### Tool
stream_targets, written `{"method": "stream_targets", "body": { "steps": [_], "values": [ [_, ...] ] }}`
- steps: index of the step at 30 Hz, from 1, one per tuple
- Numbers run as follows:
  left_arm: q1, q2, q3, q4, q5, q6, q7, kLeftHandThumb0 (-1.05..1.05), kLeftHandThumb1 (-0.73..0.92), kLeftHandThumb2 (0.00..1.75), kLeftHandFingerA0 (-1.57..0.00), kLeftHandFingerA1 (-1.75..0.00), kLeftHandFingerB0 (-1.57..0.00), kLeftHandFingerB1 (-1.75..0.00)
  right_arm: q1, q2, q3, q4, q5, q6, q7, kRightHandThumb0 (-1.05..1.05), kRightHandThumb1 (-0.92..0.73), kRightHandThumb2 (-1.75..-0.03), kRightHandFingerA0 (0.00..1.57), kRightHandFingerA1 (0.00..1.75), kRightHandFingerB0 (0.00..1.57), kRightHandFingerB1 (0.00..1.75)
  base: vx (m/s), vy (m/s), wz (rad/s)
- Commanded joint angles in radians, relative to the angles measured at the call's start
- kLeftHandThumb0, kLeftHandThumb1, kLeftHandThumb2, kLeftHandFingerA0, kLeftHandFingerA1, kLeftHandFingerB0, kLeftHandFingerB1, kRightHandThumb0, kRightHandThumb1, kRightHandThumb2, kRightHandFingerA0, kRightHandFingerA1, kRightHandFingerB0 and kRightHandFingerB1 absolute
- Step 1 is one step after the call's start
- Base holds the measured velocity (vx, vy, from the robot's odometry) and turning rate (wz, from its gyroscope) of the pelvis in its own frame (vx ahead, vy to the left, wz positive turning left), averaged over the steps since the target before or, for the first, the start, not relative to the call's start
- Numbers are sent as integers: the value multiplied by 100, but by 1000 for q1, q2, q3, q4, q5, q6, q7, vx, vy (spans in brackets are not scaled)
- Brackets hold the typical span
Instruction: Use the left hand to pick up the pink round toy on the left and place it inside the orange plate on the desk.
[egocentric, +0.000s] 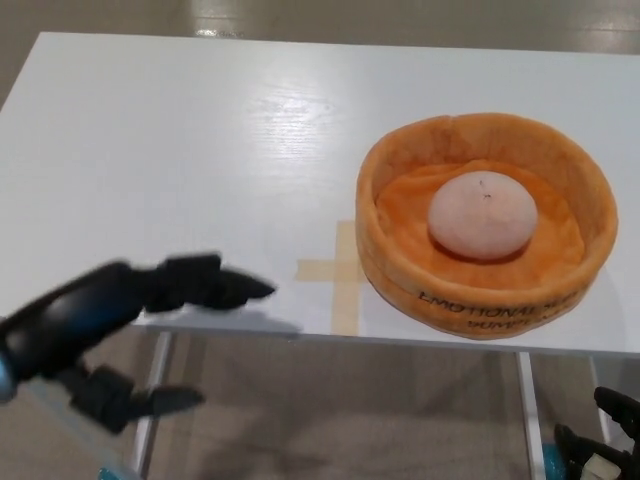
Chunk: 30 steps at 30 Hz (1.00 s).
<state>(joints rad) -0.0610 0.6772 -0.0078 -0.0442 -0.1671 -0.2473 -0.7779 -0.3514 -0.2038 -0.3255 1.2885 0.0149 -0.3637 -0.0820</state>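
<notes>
Just one pink round toy (482, 214), one orange plate (400, 265).

One white rectangular desk (200, 150) fills the head view. On it sits one orange soft fabric plate (400, 160) with a raised padded rim, and inside that lies one pale pink round toy (482, 214). One cross of beige tape (338, 270) is stuck to the desk top. Two black robot hands show: one left hand (110, 335) at the lower left and one right hand (600, 445), only partly visible, at the lower right corner. Two pale desk legs (530, 420) appear below the front edge.
</notes>
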Motion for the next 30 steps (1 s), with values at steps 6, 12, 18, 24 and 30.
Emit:
{"method": "stream_targets", "body": {
  "steps": [6,12,18,24,30],
  "values": [
    [185,-122,56,572,-119,-2,-140,-18,55,57,-46,-38,-54,-38,18,-12,-9,13,21,11,1,-31,-42,-74,31,91,21,72,0,0,0],
    [59,-198,89,907,-49,20,38,-19,54,56,-52,-41,-59,-41,16,-15,-18,13,32,31,7,-32,-36,-85,36,81,22,66,0,0,0],
    [-13,-206,112,1044,-45,-8,60,-27,51,56,-52,-41,-57,-39,13,-14,-11,12,23,14,4,-26,-40,-77,34,94,22,72,0,0,0],
    [-100,-261,149,1227,-45,78,245,-26,55,55,-36,-37,-39,-32,21,-16,-6,14,17,18,9,-32,-41,-75,30,88,20,72,0,0,0],
    [-139,-313,212,1299,-81,84,362,-36,50,56,-38,-36,-37,-33,30,-11,-6,16,19,23,12,-25,-41,-73,30,89,22,71,0,0,0]
  ]
}}
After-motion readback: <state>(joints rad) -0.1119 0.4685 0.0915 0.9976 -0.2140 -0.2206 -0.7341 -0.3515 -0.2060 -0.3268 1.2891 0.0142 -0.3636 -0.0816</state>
